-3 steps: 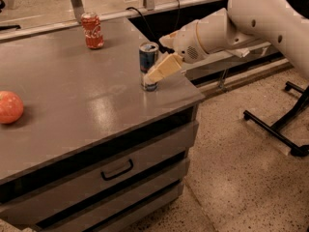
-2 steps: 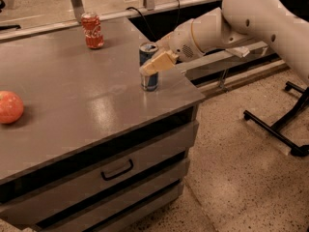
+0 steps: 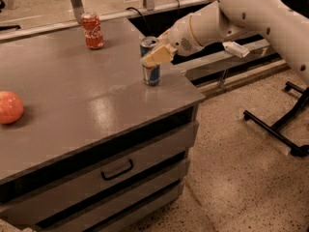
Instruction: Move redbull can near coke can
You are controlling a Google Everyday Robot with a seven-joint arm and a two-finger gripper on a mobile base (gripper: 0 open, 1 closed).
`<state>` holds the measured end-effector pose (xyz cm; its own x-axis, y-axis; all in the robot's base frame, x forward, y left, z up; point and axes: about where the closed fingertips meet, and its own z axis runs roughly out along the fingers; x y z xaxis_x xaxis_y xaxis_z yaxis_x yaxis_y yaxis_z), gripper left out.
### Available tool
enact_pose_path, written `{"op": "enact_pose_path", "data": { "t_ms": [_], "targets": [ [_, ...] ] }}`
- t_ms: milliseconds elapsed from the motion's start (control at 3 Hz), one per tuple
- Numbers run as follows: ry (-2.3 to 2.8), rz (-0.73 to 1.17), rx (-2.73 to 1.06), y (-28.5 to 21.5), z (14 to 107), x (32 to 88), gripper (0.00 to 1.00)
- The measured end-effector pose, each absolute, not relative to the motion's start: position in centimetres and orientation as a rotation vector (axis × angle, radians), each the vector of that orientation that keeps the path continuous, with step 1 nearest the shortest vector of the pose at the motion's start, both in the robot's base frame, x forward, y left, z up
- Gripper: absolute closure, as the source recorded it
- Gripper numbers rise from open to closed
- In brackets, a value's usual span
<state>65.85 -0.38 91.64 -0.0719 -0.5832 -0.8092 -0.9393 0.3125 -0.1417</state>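
Observation:
The redbull can [image 3: 151, 72], slim, blue and silver, stands upright near the right edge of the grey table [image 3: 72, 105]. My gripper [image 3: 155, 55] reaches in from the right and is closing on the can's upper half; one beige finger [image 3: 159, 56] lies across its front and the other is hidden behind it. The can's base is at or just above the tabletop. The coke can [image 3: 92, 30], red with white script, stands upright at the table's far edge, well to the left of and behind the redbull can.
A round orange-red fruit [image 3: 9, 107] lies at the table's left edge. The table has drawers below with a dark handle [image 3: 117, 170]. A counter with a dark recess [image 3: 159, 21] runs behind. A black stand's legs [image 3: 280, 127] are on the floor at right.
My gripper has moved a little way level and is closing on the redbull can's upper half. The can's top sits slightly higher in the view. The coke can and the fruit have not moved.

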Motion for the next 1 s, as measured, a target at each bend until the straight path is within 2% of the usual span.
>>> {"op": "enact_pose_path", "data": {
  "t_ms": [333,1000],
  "targets": [
    [1.784,0.556,-1.378,-0.7,92.2,67.5,1.00],
    [1.765,0.583,-1.350,0.5,95.8,72.0,1.00]
  ]
}}
